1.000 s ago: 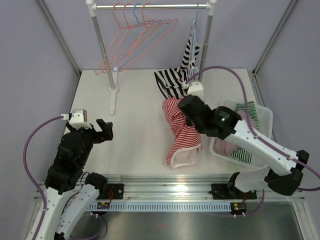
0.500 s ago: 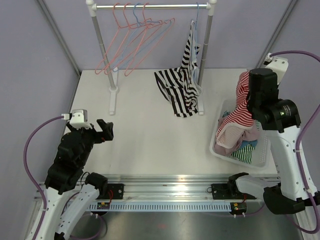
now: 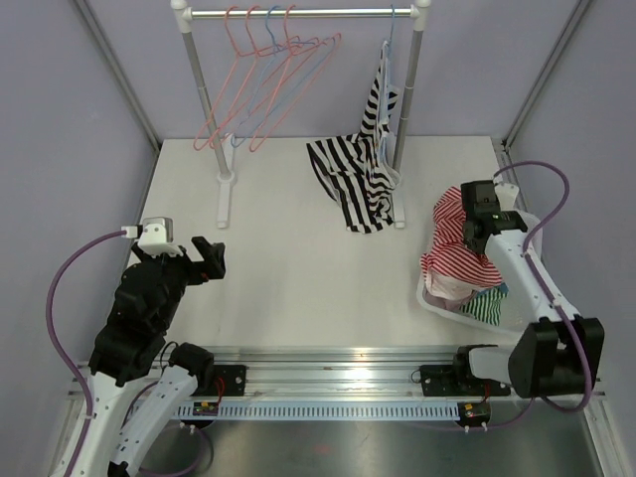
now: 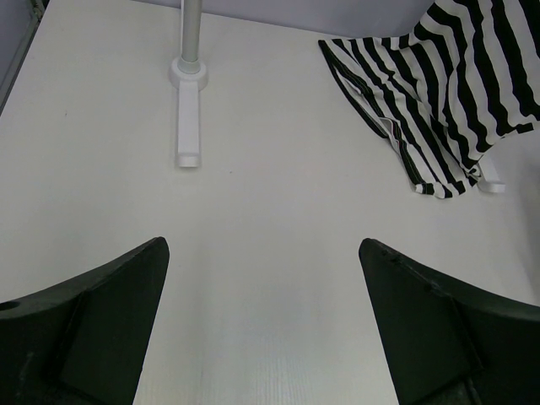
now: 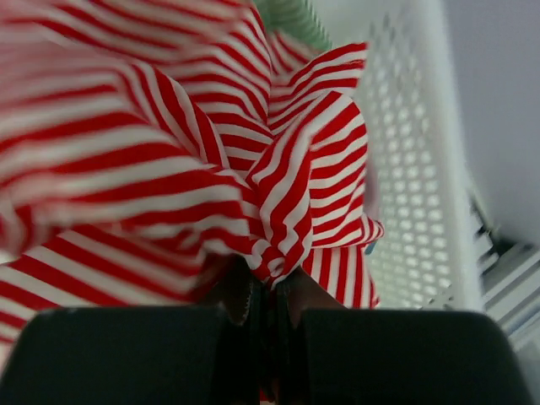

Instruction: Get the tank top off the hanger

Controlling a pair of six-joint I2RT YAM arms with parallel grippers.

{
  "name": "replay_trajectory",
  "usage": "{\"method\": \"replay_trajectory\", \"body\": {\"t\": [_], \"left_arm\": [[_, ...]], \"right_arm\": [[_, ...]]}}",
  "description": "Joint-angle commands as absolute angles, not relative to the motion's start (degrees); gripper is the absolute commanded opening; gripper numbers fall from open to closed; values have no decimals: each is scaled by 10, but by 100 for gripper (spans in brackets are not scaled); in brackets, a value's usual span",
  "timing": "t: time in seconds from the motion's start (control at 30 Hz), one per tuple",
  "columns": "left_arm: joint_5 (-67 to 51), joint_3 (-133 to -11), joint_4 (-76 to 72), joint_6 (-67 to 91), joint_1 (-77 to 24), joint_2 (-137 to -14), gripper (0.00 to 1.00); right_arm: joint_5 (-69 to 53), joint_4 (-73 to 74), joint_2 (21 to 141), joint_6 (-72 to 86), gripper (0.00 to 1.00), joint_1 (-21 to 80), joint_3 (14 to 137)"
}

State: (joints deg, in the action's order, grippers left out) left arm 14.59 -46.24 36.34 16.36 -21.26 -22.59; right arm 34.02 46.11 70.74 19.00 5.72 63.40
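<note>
A black-and-white striped tank top [image 3: 356, 177] hangs from a blue hanger [image 3: 388, 55] at the right end of the rail and trails onto the table; it also shows in the left wrist view [image 4: 439, 93]. My right gripper [image 3: 475, 221] is shut on a red-and-white striped top [image 3: 452, 248], holding it over the white basket [image 3: 525, 298]; in the right wrist view the cloth [image 5: 253, 169] is pinched in the right gripper [image 5: 272, 291]. My left gripper [image 3: 211, 260] is open and empty at the near left, seen with nothing between its fingers in the left wrist view [image 4: 261, 321].
Several empty pink and blue hangers [image 3: 268, 79] hang at the left of the rail [image 3: 298, 13]. The rack's left foot [image 3: 225, 194] and right post [image 3: 405, 129] stand on the table. The basket holds green-striped and pink clothes [image 3: 482, 303].
My right arm has swung the red-and-white top from the table's middle to the right and lowered it over the basket. The left arm has not moved.
</note>
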Motion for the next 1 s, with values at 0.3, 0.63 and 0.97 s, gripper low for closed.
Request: {"method": "replay_trajectory", "body": {"t": [0.3,0.63,0.97], "left_arm": [[132,-536,390,189,-212,-243,99],[26,-672,418,237,-212,-335,99],[-39,-736,363,301,-229,-450,99]], "right_arm": [[168,408,898,280,25,-33,546],[253,546,759,279,73,-33,668],[211,587,689,193,99,-33,816]]}}
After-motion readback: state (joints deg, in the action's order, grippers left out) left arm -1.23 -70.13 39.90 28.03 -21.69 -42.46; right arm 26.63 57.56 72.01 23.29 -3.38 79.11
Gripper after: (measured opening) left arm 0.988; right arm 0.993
